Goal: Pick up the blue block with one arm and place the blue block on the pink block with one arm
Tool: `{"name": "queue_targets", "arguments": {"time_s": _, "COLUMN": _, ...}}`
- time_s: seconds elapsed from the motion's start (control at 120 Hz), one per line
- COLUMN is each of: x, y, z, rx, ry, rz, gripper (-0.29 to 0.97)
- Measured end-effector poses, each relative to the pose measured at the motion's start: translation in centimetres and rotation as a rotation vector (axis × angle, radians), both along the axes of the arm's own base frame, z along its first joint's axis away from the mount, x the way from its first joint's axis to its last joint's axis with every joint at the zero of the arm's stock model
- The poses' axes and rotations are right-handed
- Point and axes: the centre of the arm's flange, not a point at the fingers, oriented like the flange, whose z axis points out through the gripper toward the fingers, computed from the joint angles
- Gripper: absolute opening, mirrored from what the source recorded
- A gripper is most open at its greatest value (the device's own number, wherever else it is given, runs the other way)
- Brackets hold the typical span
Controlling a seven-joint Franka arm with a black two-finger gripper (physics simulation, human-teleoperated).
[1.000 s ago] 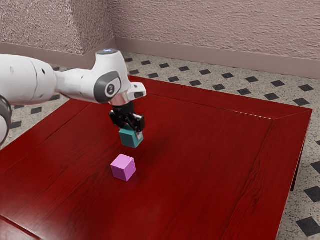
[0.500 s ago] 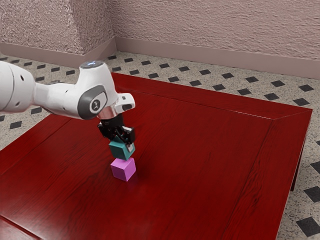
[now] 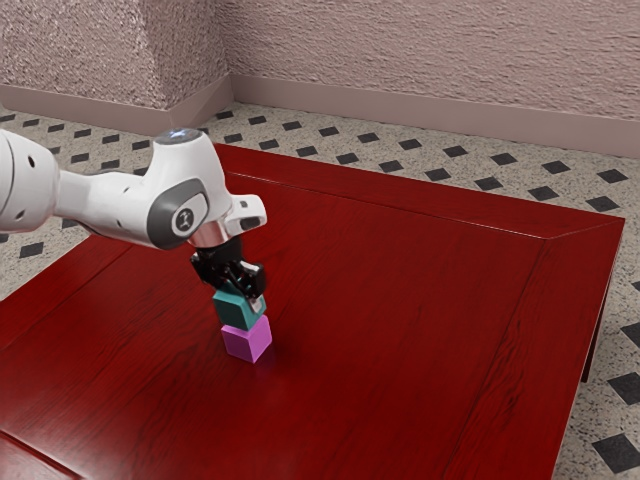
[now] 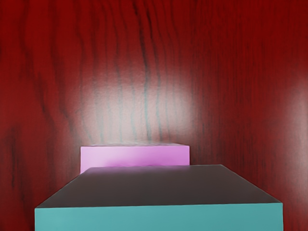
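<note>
The teal-blue block (image 3: 238, 310) rests on top of the pink block (image 3: 246, 340), which stands on the red table (image 3: 420, 320) left of its middle. My gripper (image 3: 238, 297) points down from above and is shut on the blue block, fingers on its two sides. In the wrist view the blue block (image 4: 159, 211) lies just under the hand, with a strip of the pink block (image 4: 134, 156) showing beyond it.
The white arm (image 3: 120, 205) reaches in from the exterior view's left above the table. The table's near edge runs along the lower left. A checkered floor and pink textured walls surround the table.
My gripper has carried the blue block toward the exterior view's left and down, from beside and above the pink block to resting on top of it.
</note>
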Motion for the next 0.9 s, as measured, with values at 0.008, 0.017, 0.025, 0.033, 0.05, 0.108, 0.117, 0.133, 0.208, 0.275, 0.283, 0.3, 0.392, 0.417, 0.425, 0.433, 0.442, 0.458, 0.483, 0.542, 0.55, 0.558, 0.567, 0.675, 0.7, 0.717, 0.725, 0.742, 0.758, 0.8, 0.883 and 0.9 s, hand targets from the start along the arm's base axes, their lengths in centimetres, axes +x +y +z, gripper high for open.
{"name": "queue_targets", "arguments": {"time_s": 0.008, "x": 0.0, "y": 0.0, "z": 0.0, "rx": 0.000, "ry": 0.000, "rz": 0.000, "gripper": 0.36}}
{"name": "queue_targets", "arguments": {"time_s": 0.017, "x": 0.0, "y": 0.0, "z": 0.0, "rx": 0.000, "ry": 0.000, "rz": 0.001, "gripper": 0.36}}
{"name": "queue_targets", "arguments": {"time_s": 0.025, "x": 0.1, "y": 0.1, "z": -0.1, "rx": 0.000, "ry": 0.001, "rz": 0.001, "gripper": 0.36}}
{"name": "queue_targets", "arguments": {"time_s": 0.033, "x": 0.1, "y": 0.1, "z": -0.1, "rx": 0.000, "ry": 0.001, "rz": 0.002, "gripper": 0.36}}
{"name": "queue_targets", "arguments": {"time_s": 0.05, "x": 0.1, "y": 0.1, "z": -0.1, "rx": 0.001, "ry": 0.001, "rz": 0.002, "gripper": 0.36}}
{"name": "queue_targets", "arguments": {"time_s": 0.108, "x": 0.3, "y": 0.2, "z": -0.3, "rx": 0.004, "ry": 0.003, "rz": 0.002, "gripper": 0.36}}
{"name": "queue_targets", "arguments": {"time_s": 0.117, "x": 0.3, "y": 0.2, "z": -0.3, "rx": 0.004, "ry": 0.004, "rz": 0.002, "gripper": 0.36}}
{"name": "queue_targets", "arguments": {"time_s": 0.133, "x": 0.3, "y": 0.3, "z": -0.4, "rx": 0.005, "ry": 0.004, "rz": 0.002, "gripper": 0.36}}
{"name": "queue_targets", "arguments": {"time_s": 0.208, "x": 0.6, "y": 0.3, "z": -0.6, "rx": 0.008, "ry": 0.007, "rz": 0.001, "gripper": 0.36}}
{"name": "queue_targets", "arguments": {"time_s": 0.275, "x": 0.7, "y": 0.2, "z": -0.8, "rx": 0.009, "ry": 0.009, "rz": -0.001, "gripper": 0.36}}
{"name": "queue_targets", "arguments": {"time_s": 0.283, "x": 0.8, "y": 0.2, "z": -0.8, "rx": 0.009, "ry": 0.009, "rz": -0.001, "gripper": 0.36}}
{"name": "queue_targets", "arguments": {"time_s": 0.3, "x": 0.8, "y": 0.2, "z": -0.9, "rx": 0.009, "ry": 0.010, "rz": -0.001, "gripper": 0.36}}
{"name": "queue_targets", "arguments": {"time_s": 0.392, "x": 0.8, "y": 0.2, "z": -1.2, "rx": 0.010, "ry": 0.016, "rz": 0.000, "gripper": 0.36}}
{"name": "queue_targets", "arguments": {"time_s": 0.417, "x": 0.8, "y": 0.1, "z": -1.3, "rx": 0.010, "ry": 0.017, "rz": -0.001, "gripper": 0.36}}
{"name": "queue_targets", "arguments": {"time_s": 0.425, "x": 0.8, "y": 0.1, "z": -1.3, "rx": 0.010, "ry": 0.017, "rz": -0.002, "gripper": 0.36}}
{"name": "queue_targets", "arguments": {"time_s": 0.433, "x": 0.8, "y": 0.1, "z": -1.3, "rx": 0.010, "ry": 0.017, "rz": -0.002, "gripper": 0.36}}
{"name": "queue_targets", "arguments": {"time_s": 0.442, "x": 0.8, "y": 0.1, "z": -1.3, "rx": 0.010, "ry": 0.017, "rz": -0.002, "gripper": 0.36}}
{"name": "queue_targets", "arguments": {"time_s": 0.458, "x": 0.8, "y": 0.0, "z": -1.3, "rx": 0.010, "ry": 0.018, "rz": -0.002, "gripper": 0.36}}
{"name": "queue_targets", "arguments": {"time_s": 0.483, "x": 0.8, "y": 0.0, "z": -1.3, "rx": 0.010, "ry": 0.018, "rz": -0.002, "gripper": 0.36}}
{"name": "queue_targets", "arguments": {"time_s": 0.542, "x": 0.8, "y": 0.1, "z": -1.3, "rx": 0.010, "ry": 0.017, "rz": -0.001, "gripper": 0.36}}
{"name": "queue_targets", "arguments": {"time_s": 0.55, "x": 0.8, "y": 0.1, "z": -1.3, "rx": 0.010, "ry": 0.017, "rz": -0.001, "gripper": 0.36}}
{"name": "queue_targets", "arguments": {"time_s": 0.558, "x": 0.8, "y": 0.1, "z": -1.3, "rx": 0.010, "ry": 0.017, "rz": -0.001, "gripper": 0.36}}
{"name": "queue_targets", "arguments": {"time_s": 0.567, "x": 0.8, "y": 0.1, "z": -1.3, "rx": 0.010, "ry": 0.017, "rz": -0.001, "gripper": 0.36}}
{"name": "queue_targets", "arguments": {"time_s": 0.675, "x": 0.8, "y": 0.2, "z": -1.3, "rx": 0.010, "ry": 0.017, "rz": 0.003, "gripper": 0.36}}
{"name": "queue_targets", "arguments": {"time_s": 0.7, "x": 0.8, "y": 0.3, "z": -1.3, "rx": 0.010, "ry": 0.017, "rz": 0.003, "gripper": 0.36}}
{"name": "queue_targets", "arguments": {"time_s": 0.717, "x": 0.8, "y": 0.3, "z": -1.3, "rx": 0.011, "ry": 0.017, "rz": 0.003, "gripper": 0.36}}
{"name": "queue_targets", "arguments": {"time_s": 0.725, "x": 0.8, "y": 0.3, "z": -1.3, "rx": 0.011, "ry": 0.017, "rz": 0.003, "gripper": 0.36}}
{"name": "queue_targets", "arguments": {"time_s": 0.742, "x": 0.8, "y": 0.3, "z": -1.3, "rx": 0.011, "ry": 0.017, "rz": 0.003, "gripper": 0.36}}
{"name": "queue_targets", "arguments": {"time_s": 0.758, "x": 0.8, "y": 0.3, "z": -1.3, "rx": 0.011, "ry": 0.017, "rz": 0.003, "gripper": 0.36}}
{"name": "queue_targets", "arguments": {"time_s": 0.8, "x": 0.8, "y": 0.3, "z": -1.3, "rx": 0.011, "ry": 0.017, "rz": 0.003, "gripper": 0.36}}
{"name": "queue_targets", "arguments": {"time_s": 0.883, "x": 1.0, "y": 0.2, "z": -1.1, "rx": 0.011, "ry": 0.013, "rz": 0.002, "gripper": 0.36}}
{"name": "queue_targets", "arguments": {"time_s": 0.9, "x": 1.1, "y": 0.2, "z": -1.1, "rx": 0.011, "ry": 0.012, "rz": 0.002, "gripper": 0.36}}
